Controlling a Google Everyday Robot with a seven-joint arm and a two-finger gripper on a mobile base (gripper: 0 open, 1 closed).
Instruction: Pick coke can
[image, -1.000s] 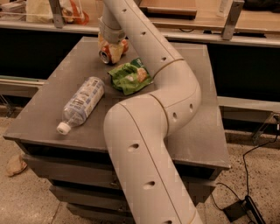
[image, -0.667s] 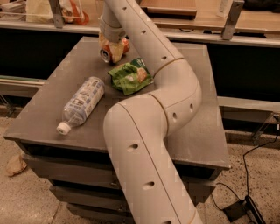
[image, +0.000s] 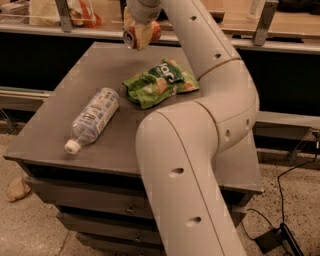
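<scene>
Gripper (image: 139, 31) is clamped on the coke can (image: 155, 31), can tipped sideways, just past the snack bag (image: 160, 82), above the desk (image: 70, 80).

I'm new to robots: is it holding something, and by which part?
Yes. The gripper, over the far side of the table, holds the coke can around its middle.

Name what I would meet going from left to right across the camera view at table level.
water bottle → green snack bag → robot arm. The gripper, shut on the coke can, hangs above the bag's left end, so I leave it out of the order.
</scene>
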